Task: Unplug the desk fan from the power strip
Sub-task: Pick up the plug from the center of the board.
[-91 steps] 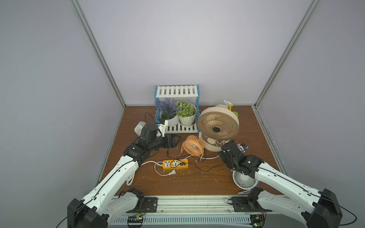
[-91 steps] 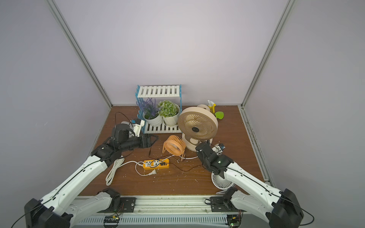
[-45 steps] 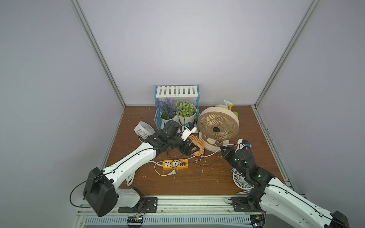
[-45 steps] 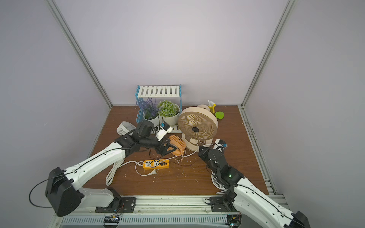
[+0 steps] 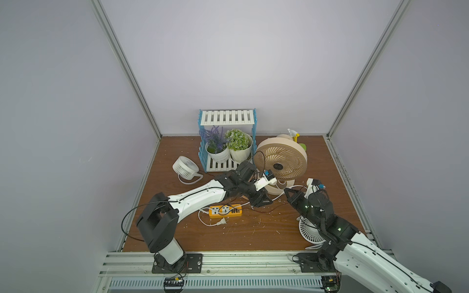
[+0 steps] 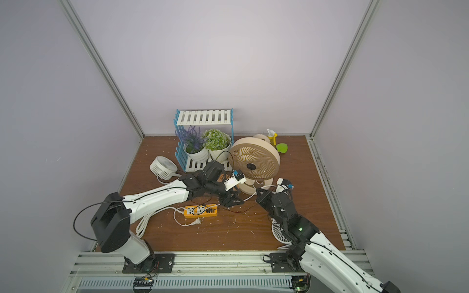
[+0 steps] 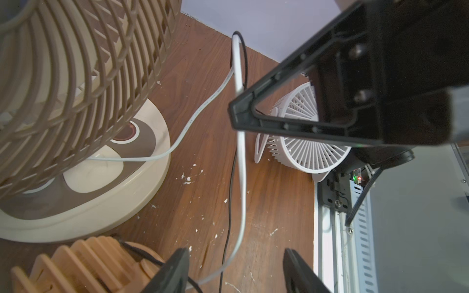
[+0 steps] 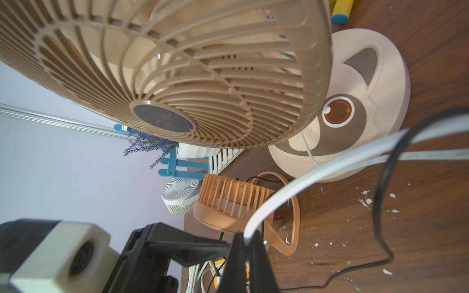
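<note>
1. power strip (image 5: 224, 212) lies flat on the table (image 5: 253, 236), front-centre, between the two arms. Both white socket faces look bare. Black plugs (image 5: 236, 210) sit in the small ports at the end nearer the right arm.
2. white plug (image 5: 222, 222) lies loose on the wood just in front of the strip. Its lead is thin and passes under the left arm, so I can't tell from above whether it's the fan's. If it is, the pull-out is done and this is cord handling.
3. white cord (image 7: 243, 177) leaves the base of the beige fan (image 5: 280, 162), rises to the right gripper, then drops toward the left gripper.
4. right gripper (image 8: 247, 237) is pinched tight on that cord and holds it up off the wood. It reads as an anchor, so a tug doesn't drag the fan.
5. left gripper (image 7: 236, 251) has its jaws partway apart with nothing clamped. The white cord and a thin black cable (image 7: 229, 203) both run through the gap. It looks placed to take the cord further down, strip side.
6. risk: closing here also catches the black cable and yanks the small-port plugs.
7. orange fan (image 8: 228, 203) is just beside the left gripper and a white fan (image 5: 311, 230) sits under the right arm. A second white fan (image 5: 185, 167) and the plant rack (image 5: 227, 118) are at the back, well apart.
</note>
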Robot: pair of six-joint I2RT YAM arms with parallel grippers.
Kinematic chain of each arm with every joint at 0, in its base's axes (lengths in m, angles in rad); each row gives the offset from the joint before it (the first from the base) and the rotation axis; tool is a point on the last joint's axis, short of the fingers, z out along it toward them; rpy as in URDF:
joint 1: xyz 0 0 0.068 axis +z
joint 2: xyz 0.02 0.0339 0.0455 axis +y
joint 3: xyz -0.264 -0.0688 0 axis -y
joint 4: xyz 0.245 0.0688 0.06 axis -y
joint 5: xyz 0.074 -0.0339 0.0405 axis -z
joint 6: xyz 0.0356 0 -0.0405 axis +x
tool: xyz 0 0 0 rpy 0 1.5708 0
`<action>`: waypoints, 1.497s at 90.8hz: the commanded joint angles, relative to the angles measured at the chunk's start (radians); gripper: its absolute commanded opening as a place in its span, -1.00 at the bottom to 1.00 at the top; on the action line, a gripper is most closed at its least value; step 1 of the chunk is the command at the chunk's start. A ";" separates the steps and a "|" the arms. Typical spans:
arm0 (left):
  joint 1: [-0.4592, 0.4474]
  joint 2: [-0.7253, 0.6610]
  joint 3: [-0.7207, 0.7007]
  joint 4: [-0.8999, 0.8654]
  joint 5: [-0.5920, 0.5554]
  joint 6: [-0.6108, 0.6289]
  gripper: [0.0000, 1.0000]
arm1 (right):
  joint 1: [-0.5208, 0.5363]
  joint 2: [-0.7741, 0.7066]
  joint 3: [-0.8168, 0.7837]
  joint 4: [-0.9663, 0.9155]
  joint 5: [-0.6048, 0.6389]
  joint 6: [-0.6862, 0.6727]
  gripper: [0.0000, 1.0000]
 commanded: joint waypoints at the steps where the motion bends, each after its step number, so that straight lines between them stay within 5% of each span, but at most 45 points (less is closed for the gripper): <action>1: -0.006 0.014 0.033 0.013 0.004 0.045 0.14 | -0.005 -0.012 0.020 -0.011 -0.002 -0.022 -1.00; 32: -0.007 0.104 0.107 -0.122 0.180 0.128 -0.15 | -0.008 -0.005 0.011 -0.002 -0.002 -0.005 -1.00; 55: -0.010 0.145 0.147 -0.179 0.145 0.195 -0.21 | -0.009 -0.015 0.013 -0.021 -0.005 -0.007 -1.00; 82: -0.015 0.192 0.207 -0.286 0.132 0.271 -0.62 | -0.010 -0.036 0.017 -0.046 -0.005 -0.011 -1.00; 92: -0.015 0.204 0.242 -0.324 0.133 0.293 -0.98 | -0.012 -0.042 0.019 -0.050 -0.009 -0.013 -1.00; 103: -0.015 0.176 0.277 -0.334 0.150 0.285 -1.00 | -0.011 -0.046 0.031 -0.064 -0.022 -0.042 -0.99; 118: -0.015 0.121 0.302 -0.294 0.198 0.209 -1.00 | -0.011 -0.034 0.077 -0.066 -0.063 -0.142 0.05; 136: -0.014 0.069 0.267 -0.113 0.226 0.021 -1.00 | -0.012 0.036 0.228 -0.113 -0.143 -0.383 0.76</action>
